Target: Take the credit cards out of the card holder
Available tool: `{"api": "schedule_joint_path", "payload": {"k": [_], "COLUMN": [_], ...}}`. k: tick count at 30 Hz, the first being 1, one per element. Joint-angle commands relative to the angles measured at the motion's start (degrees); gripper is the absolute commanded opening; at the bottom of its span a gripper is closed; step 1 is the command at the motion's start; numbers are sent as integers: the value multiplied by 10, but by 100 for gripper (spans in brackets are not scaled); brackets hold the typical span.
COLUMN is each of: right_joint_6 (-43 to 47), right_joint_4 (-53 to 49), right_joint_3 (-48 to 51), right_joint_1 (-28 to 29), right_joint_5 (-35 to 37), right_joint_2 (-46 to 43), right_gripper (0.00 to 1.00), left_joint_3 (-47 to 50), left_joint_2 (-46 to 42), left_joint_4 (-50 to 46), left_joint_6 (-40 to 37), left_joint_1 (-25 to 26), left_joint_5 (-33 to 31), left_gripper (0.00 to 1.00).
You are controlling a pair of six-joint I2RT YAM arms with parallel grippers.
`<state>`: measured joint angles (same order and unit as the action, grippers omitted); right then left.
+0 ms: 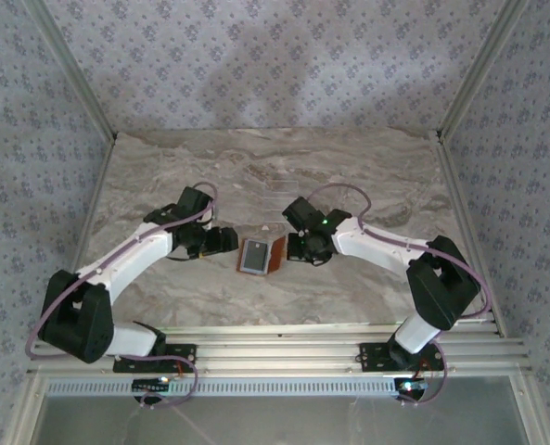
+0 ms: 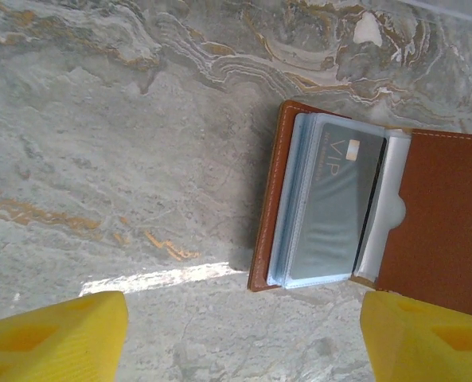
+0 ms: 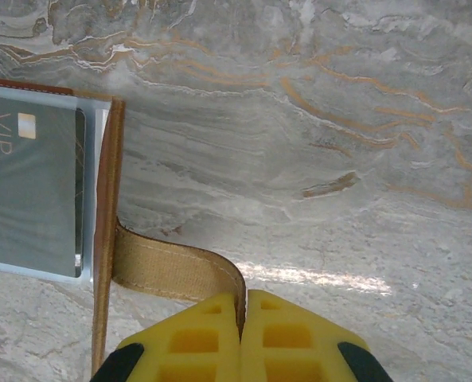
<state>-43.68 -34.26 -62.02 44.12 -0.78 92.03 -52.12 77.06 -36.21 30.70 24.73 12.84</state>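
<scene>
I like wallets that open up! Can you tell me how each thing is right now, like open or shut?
wallet: open, lying on the table with its cover held up.
dark card: tucked inside its clear sleeve, not taken out yet.
left gripper: open, holding nothing.
right gripper: shut, pinching the strap.

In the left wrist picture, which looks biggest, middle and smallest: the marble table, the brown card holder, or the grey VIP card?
Largest to smallest:
1. marble table
2. card holder, partly cut off at the edge
3. VIP card, tucked inside the holder
</scene>
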Motion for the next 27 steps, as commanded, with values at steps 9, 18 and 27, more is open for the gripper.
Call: {"api": "schedule_joint_path", "payload": {"k": [9,18,27], "right_joint_6": [28,36,27], "right_joint_4": [-4,13,25], "right_joint_3": [16,38,60], "right_joint_1": [-3,-2,-3], "right_joint_5": [16,15,13], "right_joint_2": [-43,-58,-72], "right_gripper": [0,0,0], "left_joint_3": [-23,-41,-93], "left_joint_2": [-42,11,122], "left_joint_4": [-63,-35,12], "left_joint_6": [-28,-17,7], "left_joint_1": [-29,-27,13], "left_joint_5": [-18,6,31], "left_gripper": [77,77,69]}}
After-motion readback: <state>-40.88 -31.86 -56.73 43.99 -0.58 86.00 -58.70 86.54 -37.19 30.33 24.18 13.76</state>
